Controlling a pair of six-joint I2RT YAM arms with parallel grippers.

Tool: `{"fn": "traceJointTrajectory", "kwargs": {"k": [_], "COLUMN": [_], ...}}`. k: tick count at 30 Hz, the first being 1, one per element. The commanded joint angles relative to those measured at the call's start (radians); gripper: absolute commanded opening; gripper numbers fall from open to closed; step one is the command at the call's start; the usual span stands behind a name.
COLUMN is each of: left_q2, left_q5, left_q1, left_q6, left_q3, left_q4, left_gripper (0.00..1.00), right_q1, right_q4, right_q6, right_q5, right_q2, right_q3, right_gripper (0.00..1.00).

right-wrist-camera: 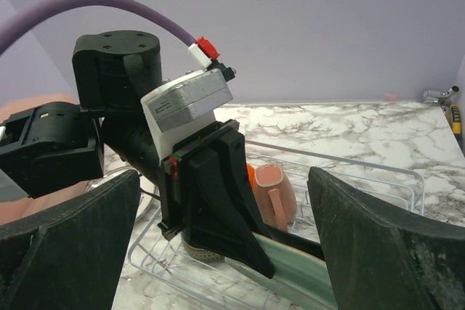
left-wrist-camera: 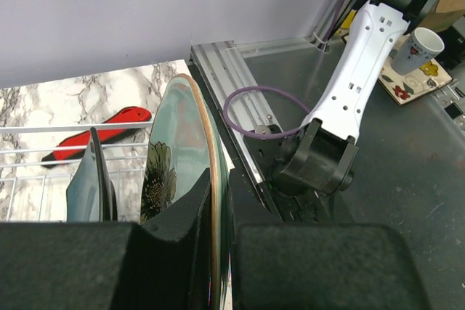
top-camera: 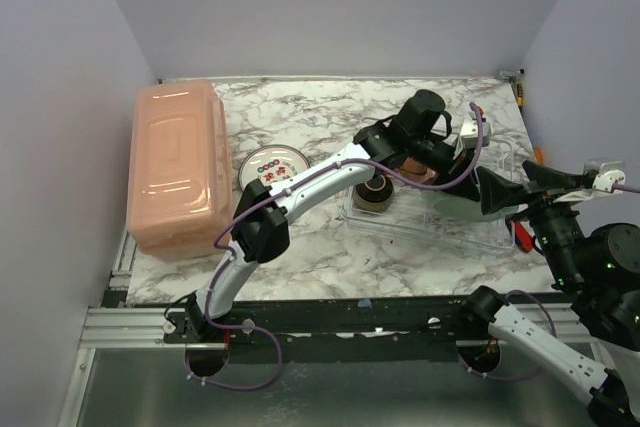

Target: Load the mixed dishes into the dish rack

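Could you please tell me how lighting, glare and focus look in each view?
Top external: soft even light, and the clear dish rack nearly vanishes against the marble. Left wrist: the teal plate carries a glossy sheen, but its flower print reads clearly. Right wrist: its own fingers loom dark and featureless at the corners; the mug behind is sharp.

The left arm (top-camera: 310, 179) lay diagonally across the dish rack (top-camera: 430, 229), barring its middle; the marble table (top-camera: 320, 112) behind it stood open.
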Motion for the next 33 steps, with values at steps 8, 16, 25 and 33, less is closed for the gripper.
{"fn": "traceJointTrajectory", "kwargs": {"k": [8,16,25,33], "left_q2": [0.015,0.034,0.039,0.055], "left_q5": [0.053,0.038,0.042,0.021], "left_q1": [0.009,0.018,0.026,0.032], "left_q6": [-0.067,-0.092,-0.128,-0.133], "left_q3": [0.03,0.025,-0.012,-0.017], "left_q4": [0.152,0.167,0.213,0.209], "left_gripper": [0.0,0.0,0.0,0.0], "right_q1": [0.0,0.0,0.0,0.0], "right_q4": [0.019,0.019,0.018,0.021], "right_q6": [-0.02,-0.017,-0.006,-0.002], "right_q5": [0.008,0.007,0.006,0.002], "right_q2": [-0.011,-0.011,-0.001,0.011], "right_q3": [-0.013,-0.015,-0.01,-0.01], "right_gripper": [1.0,1.0,1.0,1.0]}}
